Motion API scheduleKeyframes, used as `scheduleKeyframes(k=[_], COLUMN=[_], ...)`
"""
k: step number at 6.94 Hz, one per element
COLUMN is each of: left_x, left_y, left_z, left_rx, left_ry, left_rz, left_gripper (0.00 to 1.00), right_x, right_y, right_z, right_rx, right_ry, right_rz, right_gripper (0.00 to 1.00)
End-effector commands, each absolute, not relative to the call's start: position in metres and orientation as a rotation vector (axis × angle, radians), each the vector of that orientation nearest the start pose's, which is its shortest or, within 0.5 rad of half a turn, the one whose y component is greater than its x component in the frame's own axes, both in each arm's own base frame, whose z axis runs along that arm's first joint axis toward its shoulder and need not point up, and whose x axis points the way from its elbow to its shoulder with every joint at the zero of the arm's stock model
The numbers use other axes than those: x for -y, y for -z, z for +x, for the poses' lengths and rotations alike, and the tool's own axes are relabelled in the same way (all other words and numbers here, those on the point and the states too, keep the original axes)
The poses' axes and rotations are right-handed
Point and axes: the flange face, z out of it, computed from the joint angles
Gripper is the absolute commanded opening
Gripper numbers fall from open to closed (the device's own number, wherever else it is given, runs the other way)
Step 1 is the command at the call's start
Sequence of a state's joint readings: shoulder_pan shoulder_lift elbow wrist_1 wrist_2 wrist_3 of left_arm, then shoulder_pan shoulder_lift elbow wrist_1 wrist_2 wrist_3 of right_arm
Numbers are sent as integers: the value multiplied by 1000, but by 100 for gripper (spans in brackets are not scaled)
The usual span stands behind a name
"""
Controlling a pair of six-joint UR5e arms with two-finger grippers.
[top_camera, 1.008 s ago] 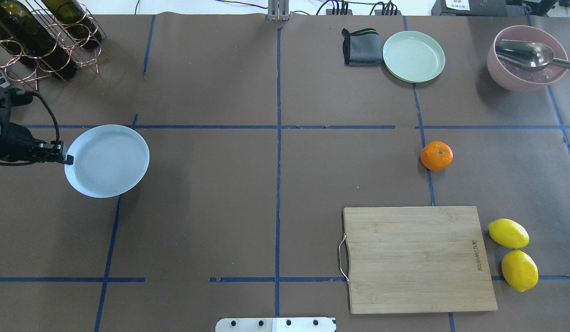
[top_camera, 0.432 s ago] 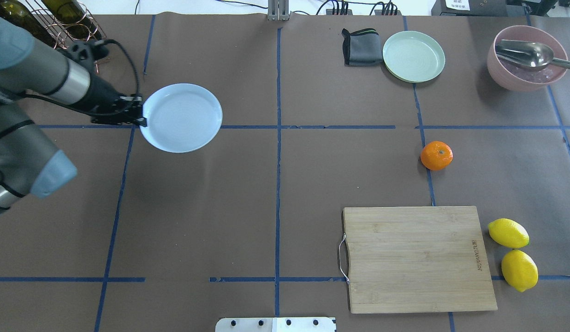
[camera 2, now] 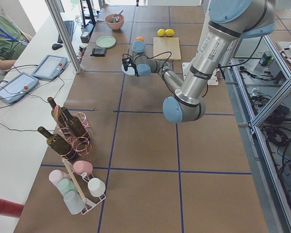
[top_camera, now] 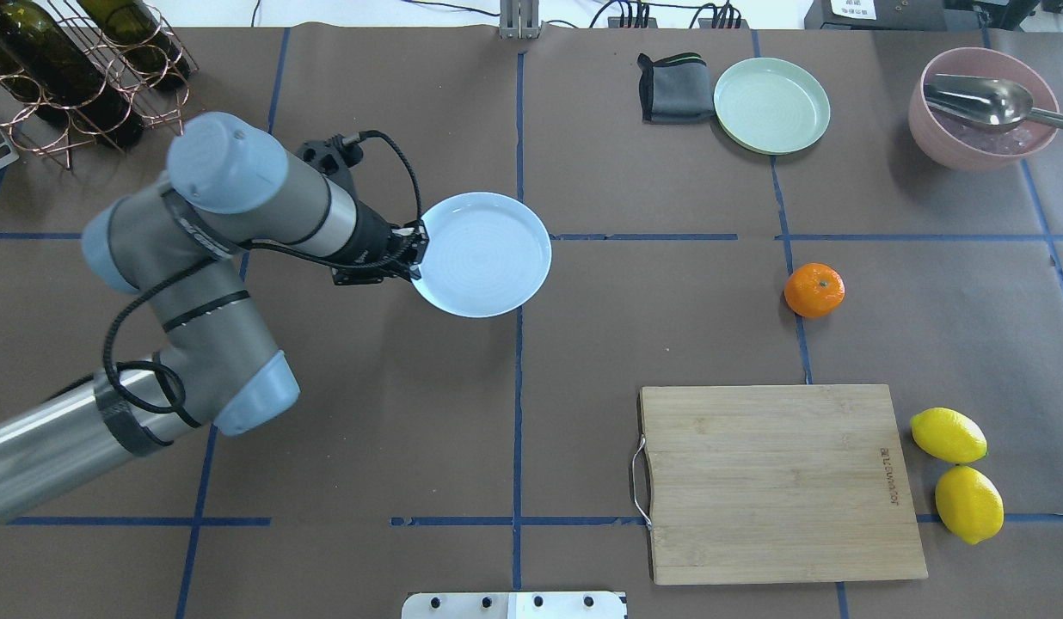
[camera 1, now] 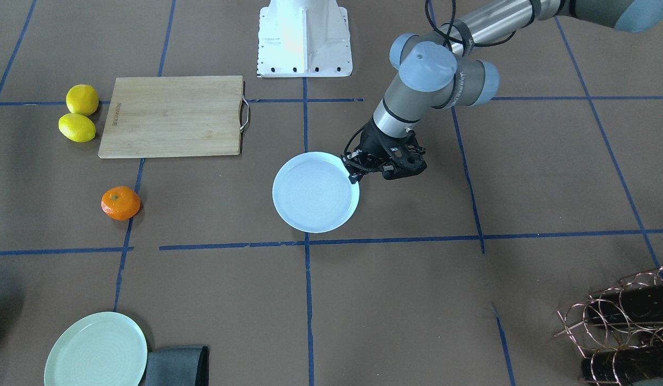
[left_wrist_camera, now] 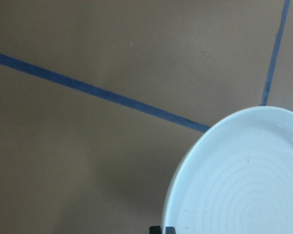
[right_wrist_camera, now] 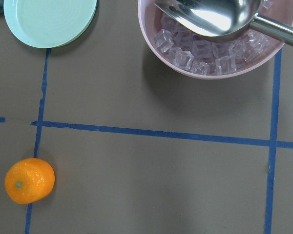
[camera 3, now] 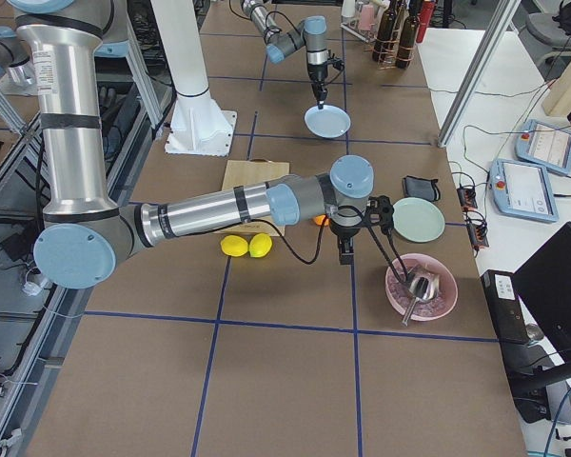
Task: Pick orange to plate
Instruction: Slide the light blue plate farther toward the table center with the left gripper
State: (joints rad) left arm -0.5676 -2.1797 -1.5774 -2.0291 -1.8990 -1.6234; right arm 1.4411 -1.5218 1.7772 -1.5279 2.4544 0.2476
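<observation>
Pale bluish-white, the plate point(top_camera: 482, 254) is hanging from the left gripper point(top_camera: 415, 251). Its jaws are pinching the rim on the arm's side in a narrow grip. That edge hold is keeping the dish level and leaving its whole face free for fruit. Judging by the shadow under it in the wrist view, the plate is riding well above the brown paper near the table's middle, probably so that it ends up within the other arm's reach.

The orange point(top_camera: 814, 290) is lying untouched on a blue tape line, well apart from the plate and near the far corner of the cutting board point(top_camera: 777, 481). The right gripper point(camera 3: 347, 249) is hovering near it, toward the pink bowl point(top_camera: 983, 107). I cannot tell how its jaws are standing.
</observation>
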Motion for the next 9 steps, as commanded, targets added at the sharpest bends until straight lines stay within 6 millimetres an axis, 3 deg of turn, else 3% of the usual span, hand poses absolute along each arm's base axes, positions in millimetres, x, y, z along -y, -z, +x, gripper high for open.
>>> scheduleKeyframes(k=[1,2,3,4,5,7,9], left_x=[438,437,438,441,456,480,496], left_y=[-247,-253,-250,-253,-252,-249,-242], left_z=[557,559,555,545,523,468,424], left_rx=[-1090,-1084,-1092,-1107,-1110,-1114,-1002], left_ry=[381,371,351,333,317,313,229], left_rz=[-11,-8,9,32,74,59,136], left_gripper=[0,27,99,100,100,100,100], right_x=[515,514,514,515,516,506,487], right_y=[-507,-503,-502,-492,-481,-469,-460], right_z=[-17,-21,-29,-47,-71,-149,-220], right_rx=[917,917,919,925,916,882,878], right_ry=[-6,-2,-3,-11,-23,-40,-55], right_rz=[101,101,88,69,46,73,98], right_gripper=[100,100,100,100,100,100,100])
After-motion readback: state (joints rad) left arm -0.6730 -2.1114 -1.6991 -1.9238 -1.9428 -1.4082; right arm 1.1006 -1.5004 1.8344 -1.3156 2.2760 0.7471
